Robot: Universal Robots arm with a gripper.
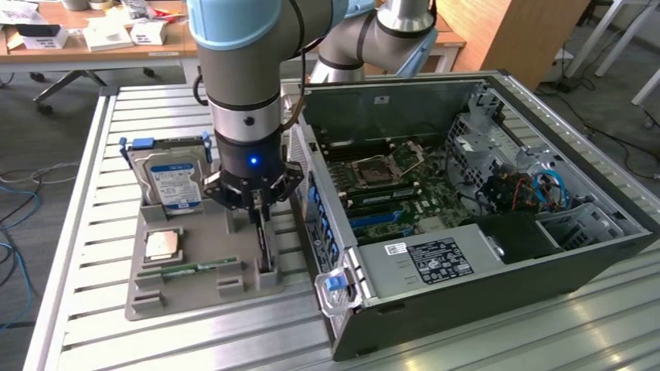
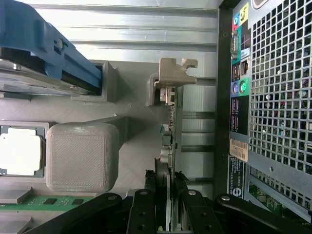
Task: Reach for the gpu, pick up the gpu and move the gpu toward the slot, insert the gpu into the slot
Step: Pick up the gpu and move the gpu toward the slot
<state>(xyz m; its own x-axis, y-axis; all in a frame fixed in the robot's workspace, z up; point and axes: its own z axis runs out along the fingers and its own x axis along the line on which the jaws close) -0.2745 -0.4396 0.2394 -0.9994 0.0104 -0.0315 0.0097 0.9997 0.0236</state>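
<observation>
Gripper (image 1: 258, 210) narrow, clamped on upright gpu (image 2: 171, 122) in tray (image 1: 196, 290); reach done, gpu not lifted, slot (image 1: 376, 219) empty.

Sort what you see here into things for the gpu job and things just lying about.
For the job: gripper, gpu standing in the tray, blue slot on the motherboard.
Lying about: hard drive, processor, memory stick.

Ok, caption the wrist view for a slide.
Gripper at the gpu standing on edge in the grey tray, beside the computer case.
</observation>
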